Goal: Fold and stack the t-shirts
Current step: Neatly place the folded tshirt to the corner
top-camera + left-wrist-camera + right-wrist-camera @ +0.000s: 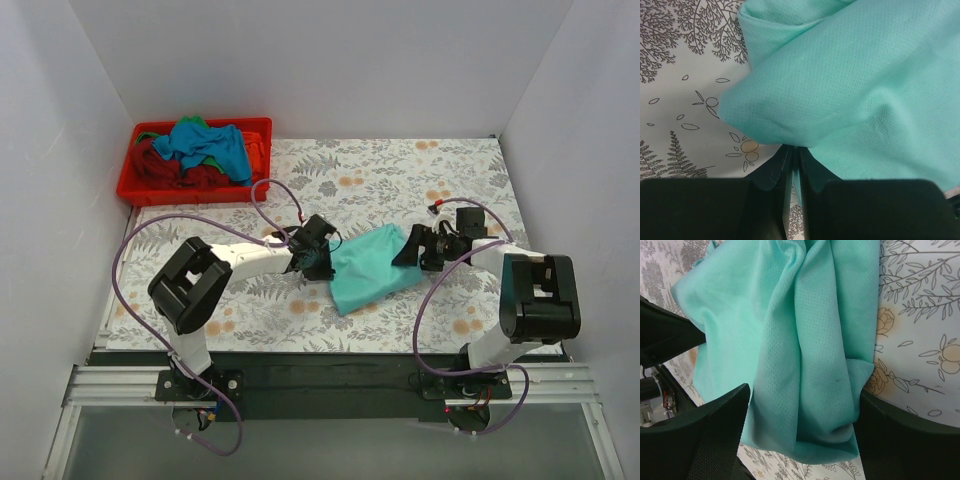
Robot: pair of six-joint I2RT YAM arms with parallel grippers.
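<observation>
A mint-teal t-shirt [368, 270] lies crumpled at the middle of the table, between both arms. My left gripper [325, 262] is at its left edge; in the left wrist view the jaws are shut on a pinch of the teal cloth [840, 75] at their tips [796, 151]. My right gripper [408, 250] is at the shirt's right end. Its fingers [715, 430] stand wide apart, open, with a bunched fold of the t-shirt [805, 365] between them. Other t-shirts, blue [210, 145], dark red [160, 165] and orange [258, 150], are piled in the bin.
The red plastic bin [180, 197] stands at the back left corner of the table. A floral tablecloth [400, 170] covers the table. White walls close in the left, right and far sides. Purple cables [265, 195] loop over the left arm.
</observation>
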